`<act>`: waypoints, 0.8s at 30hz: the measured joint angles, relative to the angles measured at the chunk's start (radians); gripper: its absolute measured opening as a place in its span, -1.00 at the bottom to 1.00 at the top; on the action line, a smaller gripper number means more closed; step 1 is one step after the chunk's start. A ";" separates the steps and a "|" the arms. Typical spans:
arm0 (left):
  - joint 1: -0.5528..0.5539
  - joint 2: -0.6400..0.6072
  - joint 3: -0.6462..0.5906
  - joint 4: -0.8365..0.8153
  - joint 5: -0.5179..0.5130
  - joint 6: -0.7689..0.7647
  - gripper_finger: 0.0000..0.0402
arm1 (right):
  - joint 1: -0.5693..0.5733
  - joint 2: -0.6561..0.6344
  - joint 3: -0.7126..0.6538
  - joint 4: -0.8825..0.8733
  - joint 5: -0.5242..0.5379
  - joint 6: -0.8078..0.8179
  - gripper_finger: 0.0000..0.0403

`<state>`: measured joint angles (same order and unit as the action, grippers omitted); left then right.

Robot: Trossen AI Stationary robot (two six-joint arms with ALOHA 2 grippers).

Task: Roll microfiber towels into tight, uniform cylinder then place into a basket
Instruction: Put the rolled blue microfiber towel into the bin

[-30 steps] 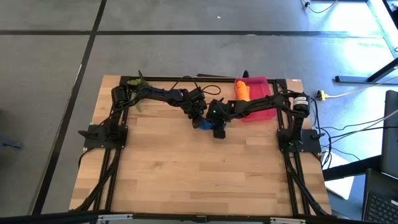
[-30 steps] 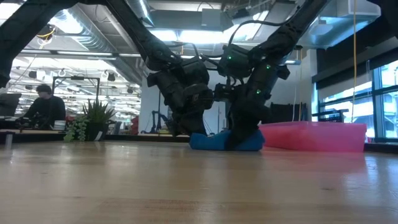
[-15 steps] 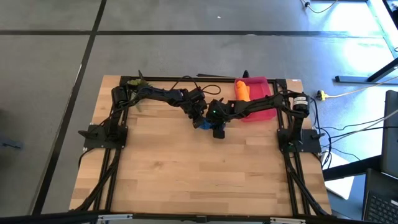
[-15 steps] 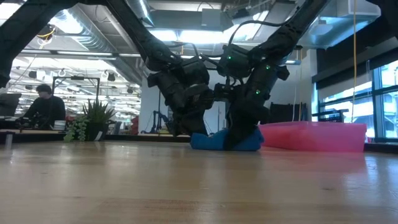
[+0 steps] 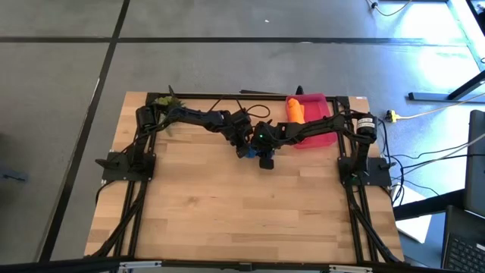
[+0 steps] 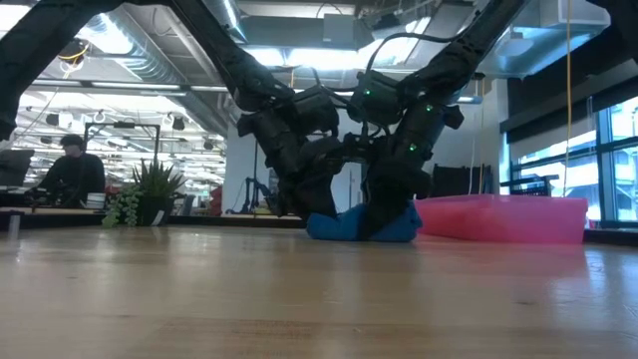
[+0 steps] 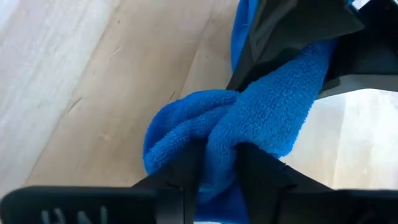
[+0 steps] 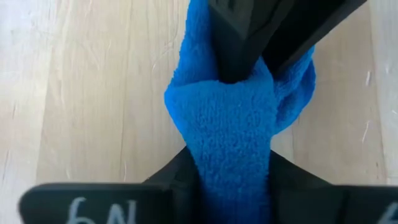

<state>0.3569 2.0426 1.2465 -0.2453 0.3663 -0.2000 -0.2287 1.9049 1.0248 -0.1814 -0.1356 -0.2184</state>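
Barely anything shifted over the last second, except the left hand (image 6: 324, 204) looks to have slid slightly along the blue towel (image 6: 361, 225), and its two fingers (image 7: 186, 177) now stand a little apart with a fold of terry pinched between them, so it reads as a looser grip on the cloth rather than a hard clamp. Right hand (image 6: 391, 211) sits just beside it, practically touching, and its wrist camera shows the same blue towel bunched between its fingers (image 8: 180, 171), closed on the cloth. My read is they're mid-roll and re-gripping: the towel is a lumpy bundle on the desk (image 5: 250, 212) right under both hands, not a tidy cylinder yet, so the rolling step isn't finished. Orange towel (image 5: 294, 111) is already rolled and lying in the pink basket (image 5: 322, 100), which sits just past the right hand on that arm's side. Room-wise, the tight spot is the two hands crowding each other over one small bundle, and the basket's near wall is close to the right hand, so any sweep that way could clip it. Toward the front of the desk it's all bare wood, plenty of space to roll into. Little green plant (image 5: 165, 99) is well away near the left arm's base.
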 joint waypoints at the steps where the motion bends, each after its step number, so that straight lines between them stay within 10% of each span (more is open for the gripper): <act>1: 0.000 0.000 0.000 0.000 0.006 0.000 -0.50 | 0.000 0.000 0.000 0.000 0.000 0.000 -0.61; 14: 0.028 -0.125 -0.002 -0.052 0.020 0.055 -0.51 | 0.000 0.000 0.000 -0.002 -0.023 0.000 -0.79; 24: 0.027 -0.366 -0.002 -0.187 -0.178 0.079 -0.51 | -0.048 -0.049 0.009 -0.054 -0.084 0.061 -0.79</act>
<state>0.3840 1.6765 1.2449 -0.4324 0.1887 -0.1211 -0.2767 1.8555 1.0336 -0.2353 -0.2199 -0.1570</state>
